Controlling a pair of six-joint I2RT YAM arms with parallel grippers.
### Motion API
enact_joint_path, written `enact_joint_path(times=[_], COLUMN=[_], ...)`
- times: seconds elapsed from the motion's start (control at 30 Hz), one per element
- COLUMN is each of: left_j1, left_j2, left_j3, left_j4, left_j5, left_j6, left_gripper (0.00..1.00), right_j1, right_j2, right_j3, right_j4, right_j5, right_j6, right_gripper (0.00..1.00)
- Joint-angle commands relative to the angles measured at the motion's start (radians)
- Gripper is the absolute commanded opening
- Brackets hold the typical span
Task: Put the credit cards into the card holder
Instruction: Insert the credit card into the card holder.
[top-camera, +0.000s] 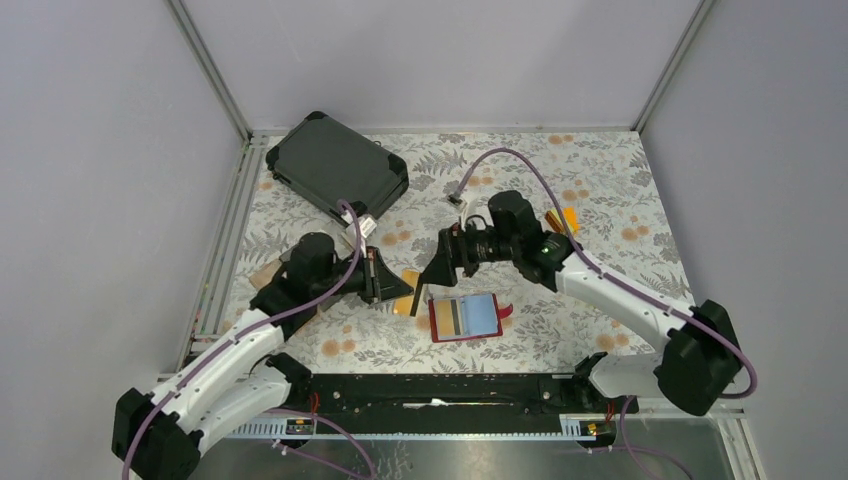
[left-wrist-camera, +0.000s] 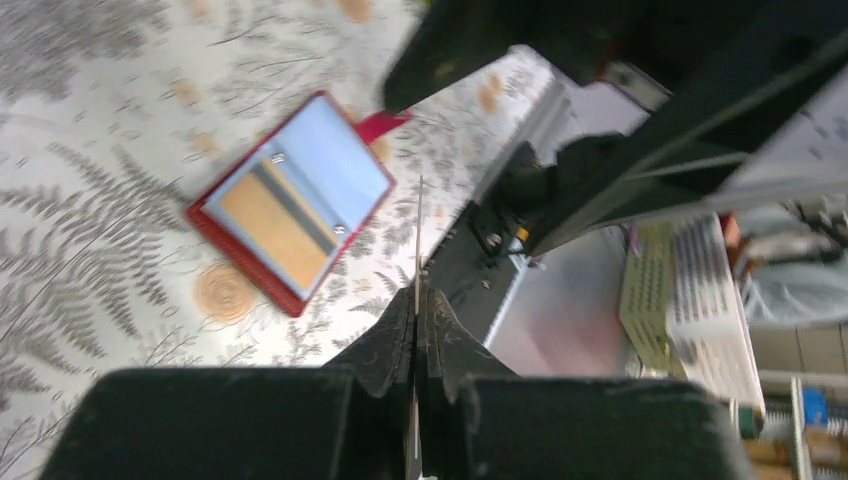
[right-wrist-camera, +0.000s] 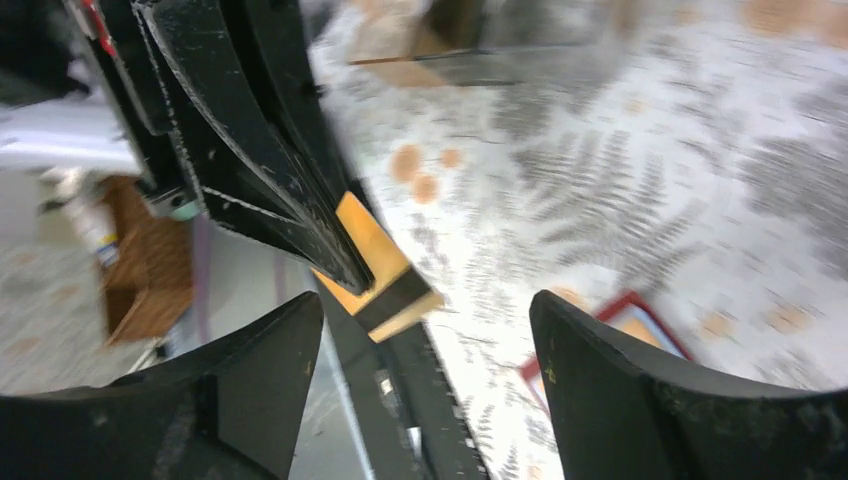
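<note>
The red card holder (top-camera: 465, 316) lies open on the fern-patterned cloth, with a tan card with a dark stripe and a light blue card (top-camera: 483, 313) in it. It also shows in the left wrist view (left-wrist-camera: 290, 205) and partly in the right wrist view (right-wrist-camera: 620, 318). My left gripper (top-camera: 403, 288) is shut on a tan card with a dark stripe (right-wrist-camera: 385, 268), held roughly flat above the cloth just left of the holder; in the left wrist view (left-wrist-camera: 419, 300) the card (left-wrist-camera: 418, 240) shows edge-on. My right gripper (top-camera: 426, 284) is open in the right wrist view (right-wrist-camera: 430, 305), its fingers either side of that card.
A large dark hard-shell case (top-camera: 338, 165) lies at the back left. A brown flat thing (top-camera: 265, 272) sits under the left arm. A small orange block (top-camera: 570, 218) lies behind the right arm. A black rail (top-camera: 440, 385) runs along the near edge.
</note>
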Motion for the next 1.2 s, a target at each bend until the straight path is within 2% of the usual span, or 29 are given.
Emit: enact_joint_path(times=[0.0, 0.07, 0.2, 0.37, 0.57, 0.77, 1.0, 1.17], left_j1=[-0.027, -0.054, -0.149, -0.291, -0.359, -0.414, -0.431, -0.436], left_j2=[0.064, 0.118, 0.265, 0.408, 0.560, 0.689, 0.766, 0.787], left_j3=[-0.085, -0.144, -0.224, -0.162, -0.170, -0.139, -0.135, -0.138], left_j4=[0.119, 0.236, 0.519, 0.572, 0.716, 0.815, 0.881, 0.888], left_j5=[-0.272, -0.310, -0.385, -0.532, -0.627, -0.668, -0.679, -0.678], left_j6=[-0.192, -0.323, -0.530, -0.595, -0.683, -0.699, -0.727, -0.735], left_gripper=[0.00, 0.00, 0.00, 0.00, 0.00, 0.00, 0.00, 0.00], right_j1=[-0.010, -0.010, -0.010, -0.009, -0.010, -0.010, -0.010, -0.011], right_j2=[-0.119, -0.138, -0.137, -0.128, -0.084, -0.059, -0.045, -0.040], right_j3=[-0.044, -0.067, -0.122, -0.181, -0.227, -0.259, -0.268, -0.268], right_j4=[-0.206, -0.297, -0.434, -0.500, -0.497, -0.474, -0.458, -0.457], right_j5=[0.448, 0.622, 0.859, 0.973, 1.006, 1.002, 0.979, 0.982], right_j6=[-0.017, 0.013, 0.073, 0.104, 0.125, 0.149, 0.159, 0.164], right_gripper=[0.85, 0.86, 0.80, 0.78, 0.59, 0.52, 0.22, 0.10])
